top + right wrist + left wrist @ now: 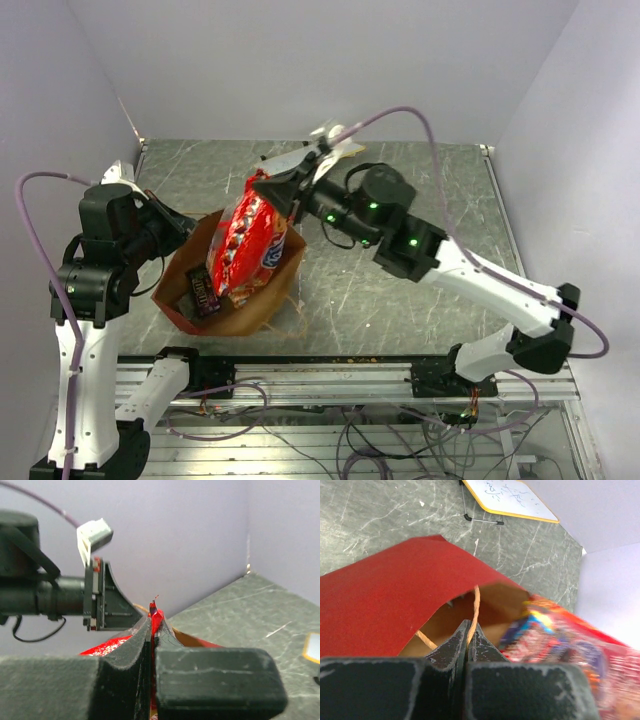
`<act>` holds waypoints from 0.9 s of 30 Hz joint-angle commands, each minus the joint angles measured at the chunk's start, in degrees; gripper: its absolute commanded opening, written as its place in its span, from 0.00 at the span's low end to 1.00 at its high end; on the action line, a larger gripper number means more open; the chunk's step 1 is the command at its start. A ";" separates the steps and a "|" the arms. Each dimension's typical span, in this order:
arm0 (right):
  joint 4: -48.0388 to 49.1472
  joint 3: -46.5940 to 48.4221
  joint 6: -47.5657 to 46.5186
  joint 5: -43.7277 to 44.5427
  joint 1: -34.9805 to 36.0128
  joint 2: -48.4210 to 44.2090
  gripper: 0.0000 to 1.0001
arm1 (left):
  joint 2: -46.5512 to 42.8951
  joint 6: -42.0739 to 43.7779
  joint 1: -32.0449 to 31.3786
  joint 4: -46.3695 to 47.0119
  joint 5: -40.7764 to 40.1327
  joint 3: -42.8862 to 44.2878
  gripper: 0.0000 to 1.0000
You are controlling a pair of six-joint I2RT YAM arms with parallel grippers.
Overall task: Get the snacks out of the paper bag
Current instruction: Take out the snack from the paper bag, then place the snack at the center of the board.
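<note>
The paper bag (190,262), red outside and brown inside, lies tilted with its mouth open at the table's left. My left gripper (185,225) is shut on the bag's tan string handle (476,605) at its rim. The large red chip bag (250,245) sticks up out of the mouth. My right gripper (268,187) is shut on its top edge (156,614) and holds it raised. Small brown candy packets (205,292) lie inside the paper bag. The chip bag shows blurred in the left wrist view (560,640).
A flat white board with a yellow edge on thin legs (507,497) stands at the back of the table, also visible behind my right arm (320,150). Purple walls close in on the left, back and right.
</note>
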 commanded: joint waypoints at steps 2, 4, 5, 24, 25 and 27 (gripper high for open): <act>-0.22 6.39 -0.79 14.77 -0.38 -9.07 0.00 | -0.64 0.50 -0.10 3.27 1.18 0.34 0.07; -3.82 6.22 -0.52 20.67 -0.44 -11.63 0.00 | -0.47 1.01 -0.10 3.35 1.43 0.47 0.07; -6.00 6.22 -0.58 23.65 -0.39 -12.72 0.00 | -0.42 1.27 -0.10 3.44 1.56 0.56 0.07; -61.93 -7.43 29.56 59.12 -1.60 -16.42 0.00 | 0.19 1.22 -0.10 1.20 2.84 0.73 0.07; -62.13 -9.35 31.41 58.44 -1.97 -16.52 0.00 | 0.32 1.25 -0.10 0.92 2.71 1.10 0.07; -60.78 -13.35 33.70 56.77 -3.11 -16.98 0.00 | 0.19 1.06 -0.10 0.87 2.88 1.08 0.07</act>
